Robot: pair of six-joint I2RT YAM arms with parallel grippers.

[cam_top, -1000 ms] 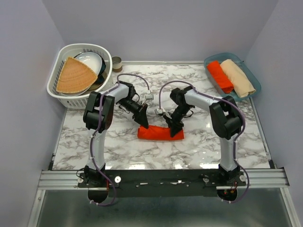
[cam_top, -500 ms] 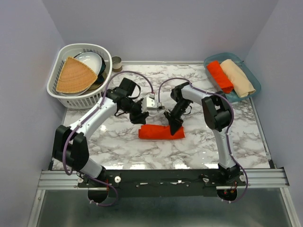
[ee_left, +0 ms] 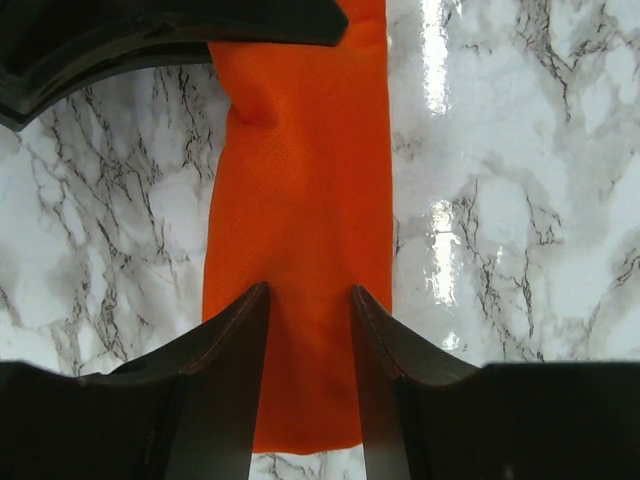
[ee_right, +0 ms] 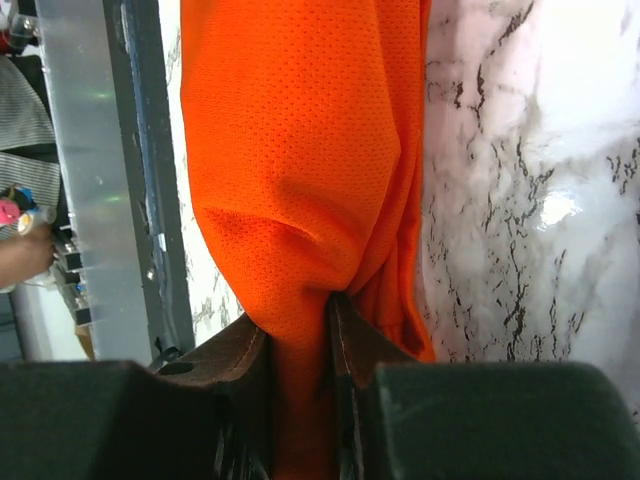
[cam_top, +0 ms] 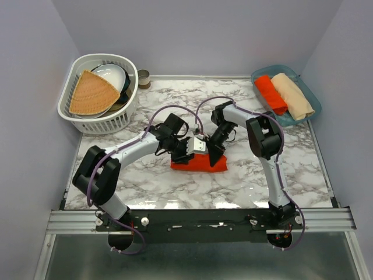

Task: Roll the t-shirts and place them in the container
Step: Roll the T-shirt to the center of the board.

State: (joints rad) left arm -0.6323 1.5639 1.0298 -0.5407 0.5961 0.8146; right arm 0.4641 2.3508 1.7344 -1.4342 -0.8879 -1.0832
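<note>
Shirt (cam_top: 201, 165) is pinched by right tool (ee_right: 298, 315); left tool (ee_left: 308, 292), jaws apart, has been moved in over its left end.

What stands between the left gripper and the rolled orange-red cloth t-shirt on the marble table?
Nothing visible: the left gripper hangs over the orange-red t-shirt, jaws apart; the right gripper pinches it.

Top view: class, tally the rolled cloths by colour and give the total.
Orange-red: 2 (centre t-shirt, tray t-shirt)
Beige: 1 (beige roll, also in the teal tray)
Total: 3
</note>
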